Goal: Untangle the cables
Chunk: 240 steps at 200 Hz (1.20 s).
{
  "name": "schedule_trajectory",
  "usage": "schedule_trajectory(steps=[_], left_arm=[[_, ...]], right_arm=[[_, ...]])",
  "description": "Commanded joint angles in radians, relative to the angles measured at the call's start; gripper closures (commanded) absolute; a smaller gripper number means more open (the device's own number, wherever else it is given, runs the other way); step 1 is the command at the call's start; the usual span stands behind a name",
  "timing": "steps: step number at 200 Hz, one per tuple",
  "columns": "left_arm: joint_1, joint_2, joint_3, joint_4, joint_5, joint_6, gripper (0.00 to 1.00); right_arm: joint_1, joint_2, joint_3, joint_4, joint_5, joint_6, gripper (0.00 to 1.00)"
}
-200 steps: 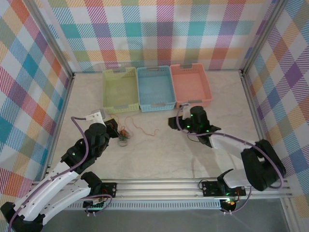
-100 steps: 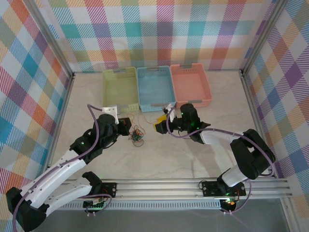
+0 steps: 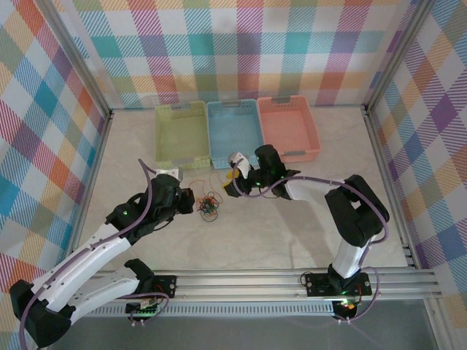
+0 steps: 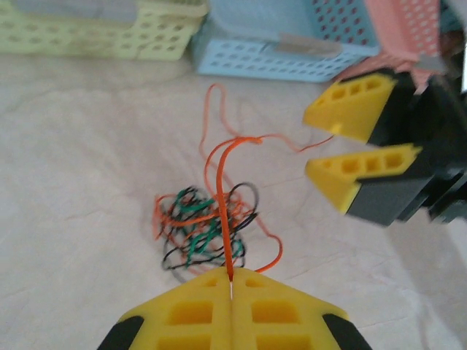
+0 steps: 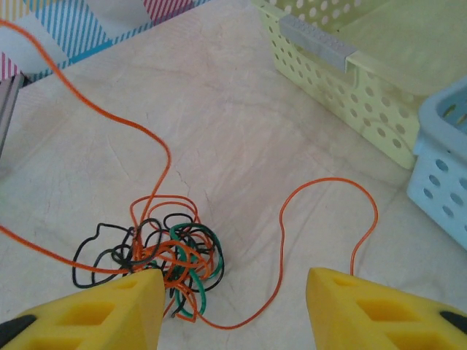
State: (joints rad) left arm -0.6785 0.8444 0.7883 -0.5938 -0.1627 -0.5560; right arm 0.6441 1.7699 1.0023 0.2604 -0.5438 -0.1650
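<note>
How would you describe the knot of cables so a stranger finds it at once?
On the table, look in front of where the green basket meets the blue basket. There lies the knot of cables: thread-thin orange, black and green loops, unlike the arms' thick lilac cables.

Bright even light; faint shadows; left wrist view soft (motion blur)

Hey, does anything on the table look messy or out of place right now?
Yes: the cables lie in a knotted clump of orange, black and green on the table in front of the baskets, with loose orange loops trailing out. One orange strand is pinched between the fingers of the left gripper. Nothing looks spilled or broken.
</note>
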Motion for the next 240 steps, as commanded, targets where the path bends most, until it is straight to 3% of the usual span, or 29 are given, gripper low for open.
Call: schedule_trajectory(steps=[1,31,54,85,147,194,218,240], left_arm=[[0.005,-0.059,-0.022,-0.121,-0.067,-0.042,1.00],[0.005,-0.122,-0.078,-0.119,-0.045,-0.058,1.00],[0.005,-0.140,-0.101,-0.118,-0.040,-0.058,1.00],[0.005,-0.157,-0.126,-0.102,-0.029,-0.056,1.00],[0.005,-0.175,-0.130,-0.100,-0.028,-0.047,1.00],[0.005,-0.157,-0.130,-0.075,-0.008,-0.048,1.00],[0.005,-0.157,-0.125,-0.076,-0.013,-0.046,1.00],[0.005,-0.154,-0.120,-0.081,-0.017,-0.045,1.00]], right_arm=[[0.012,0.043,0.065,-0.111,-0.027,-0.034,0.46],[0.040,0.075,0.098,-0.120,-0.032,0.102,0.46],[0.086,0.121,0.208,-0.263,0.095,0.261,0.47],[0.133,0.175,0.317,-0.365,0.160,0.451,0.47],[0.156,0.289,0.475,-0.540,0.367,0.510,0.45],[0.155,0.385,0.565,-0.560,0.326,0.511,0.45],[0.157,0.406,0.582,-0.553,0.336,0.497,0.54],[0.157,0.376,0.550,-0.494,0.337,0.488,0.74]])
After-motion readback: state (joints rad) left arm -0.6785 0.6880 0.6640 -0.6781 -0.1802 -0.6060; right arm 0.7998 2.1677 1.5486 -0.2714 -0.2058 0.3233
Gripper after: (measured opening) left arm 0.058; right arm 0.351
